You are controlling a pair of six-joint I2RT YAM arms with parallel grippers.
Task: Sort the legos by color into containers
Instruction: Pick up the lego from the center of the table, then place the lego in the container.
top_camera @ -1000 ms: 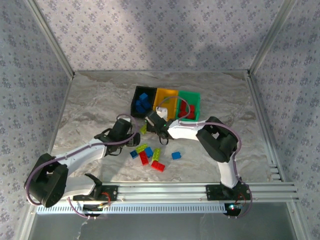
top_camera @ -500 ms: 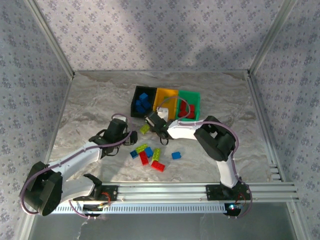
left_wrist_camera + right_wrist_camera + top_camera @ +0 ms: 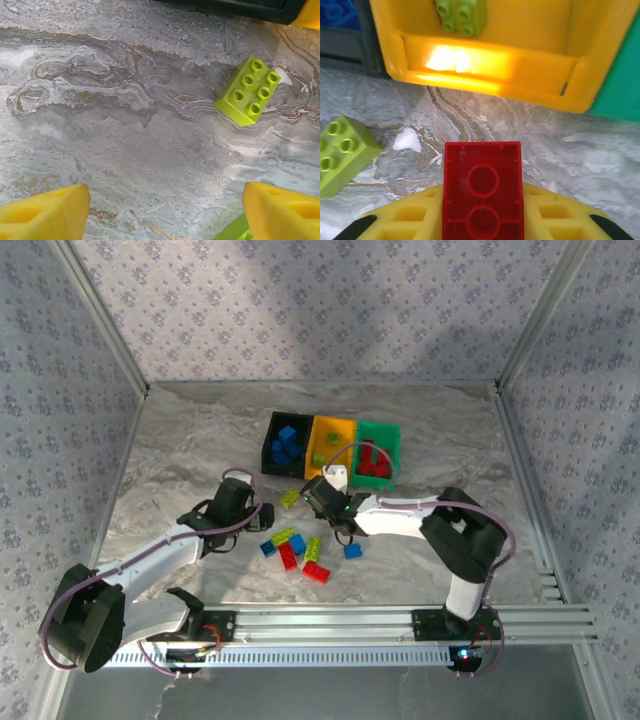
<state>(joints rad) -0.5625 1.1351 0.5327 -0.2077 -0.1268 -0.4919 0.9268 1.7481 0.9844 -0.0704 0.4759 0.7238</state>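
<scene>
- Marble-look table (image 3: 180, 460): the work surface, with both arms reaching in from the near edge.
- Three bins in a row at mid-table. The black bin (image 3: 272, 430) holds blues, the yellow bin (image 3: 520, 30) holds two binned limes (image 3: 460, 15), and the green bin (image 3: 382, 432) holds reds. From that I read the scheme as blue to black, lime to yellow, red to green.
- Pile (image 3: 312, 548): loose reds, blues and limes lie between the bins and the arm bases. Much sorting is left.
- Right gripper (image 3: 483, 220): clamped on a brick, just short of the yellow bin's near wall, with the green bin off to its right. I judge the step in hand to be carrying a red to its bin. The next move calls for a shift right and forward, clearing the yellow wall and the green rim, then a release above the reds.
- Left gripper (image 3: 162, 215): its pads (image 3: 45, 215) are wide apart with nothing between them and bare table below.
- Red brick (image 3: 482, 170): gripped at its sides between the right fingers, hollow underside toward the wrist camera, front end jutting past the tips.
- Loose lime (image 3: 247, 90): studs up, ahead and to the right of the left pads, well apart from them and near the black bin's front. It is a likely left-arm pick, which would need an advance and centring to the right before closing.
</scene>
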